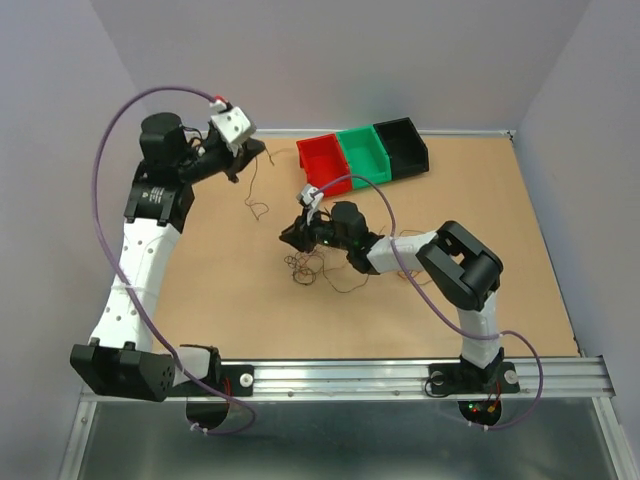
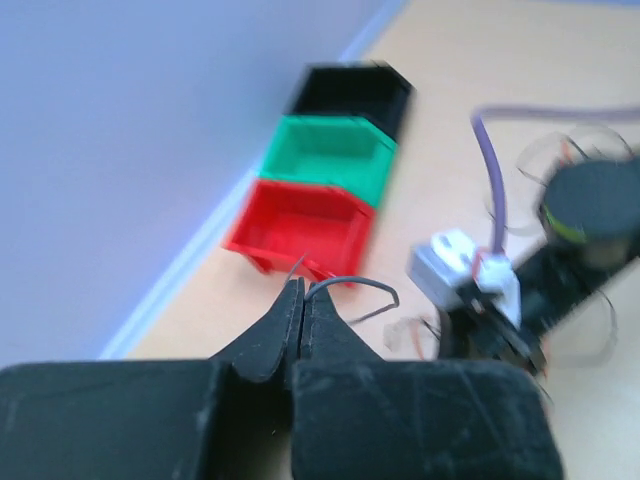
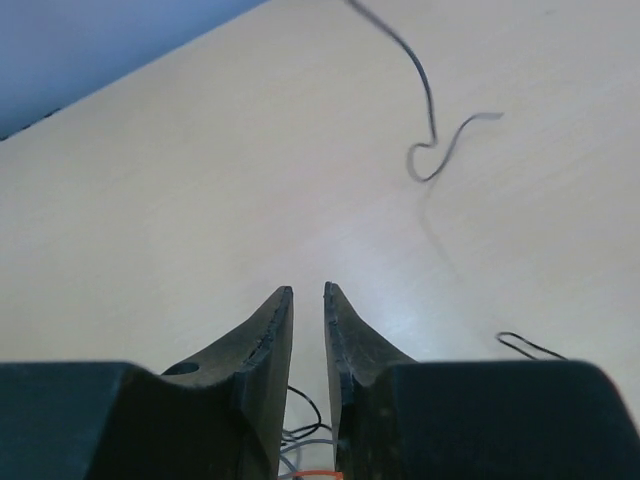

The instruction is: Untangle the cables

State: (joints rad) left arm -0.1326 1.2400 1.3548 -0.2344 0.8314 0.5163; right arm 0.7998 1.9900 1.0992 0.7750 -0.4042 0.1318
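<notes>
The cables (image 1: 318,268) lie as a loose clump of thin curly wires on the tan table, just in front of my right gripper (image 1: 292,238). In the right wrist view that gripper (image 3: 307,291) stands slightly open with nothing between its tips, and a few wire strands (image 3: 312,442) show low down behind the fingers. My left gripper (image 1: 256,150) is raised at the far left. It is shut (image 2: 302,288) on one dark cable (image 2: 352,284), which arcs out of the tips. That strand (image 1: 258,205) hangs down toward the table, ending in a curl (image 3: 432,140).
Red (image 1: 324,162), green (image 1: 362,155) and black (image 1: 402,146) bins stand in a row at the back edge, just behind the right arm's wrist (image 2: 470,275). A small wire loop (image 3: 530,346) lies off to the right of my right gripper. Walls close in the table on three sides.
</notes>
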